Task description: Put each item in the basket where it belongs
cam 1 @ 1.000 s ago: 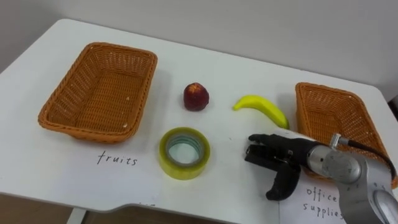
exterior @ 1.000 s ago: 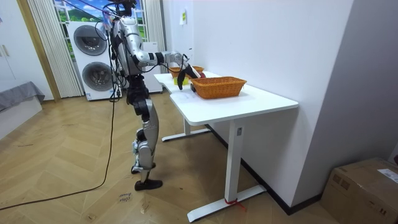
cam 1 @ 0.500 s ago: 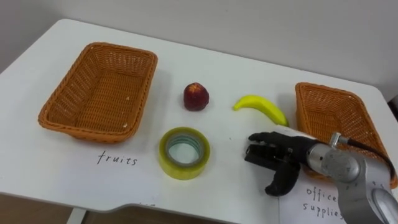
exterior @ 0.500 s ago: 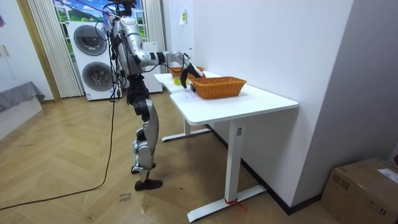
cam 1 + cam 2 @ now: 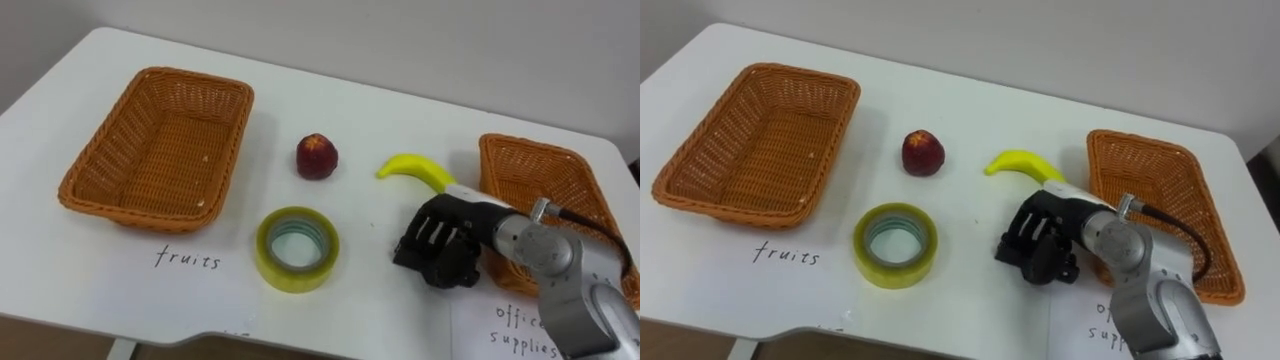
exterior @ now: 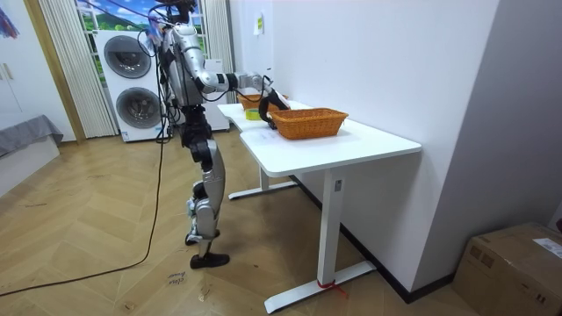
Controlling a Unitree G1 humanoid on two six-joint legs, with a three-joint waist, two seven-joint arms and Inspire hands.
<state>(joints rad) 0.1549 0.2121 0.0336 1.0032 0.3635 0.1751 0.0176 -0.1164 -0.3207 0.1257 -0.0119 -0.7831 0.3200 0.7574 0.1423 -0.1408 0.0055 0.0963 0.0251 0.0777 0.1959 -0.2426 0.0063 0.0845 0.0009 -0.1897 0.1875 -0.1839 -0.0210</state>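
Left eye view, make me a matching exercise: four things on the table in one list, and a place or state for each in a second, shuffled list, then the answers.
Things:
1. apple
2. banana
3. tape roll
4. left basket

Places or states:
A. yellow ring, closest to the robot
B. one end hidden behind the right hand
C. empty, at the robot's far left
D. red, between the left basket and the banana

Pairs: 1-D, 2-B, 3-A, 4-C
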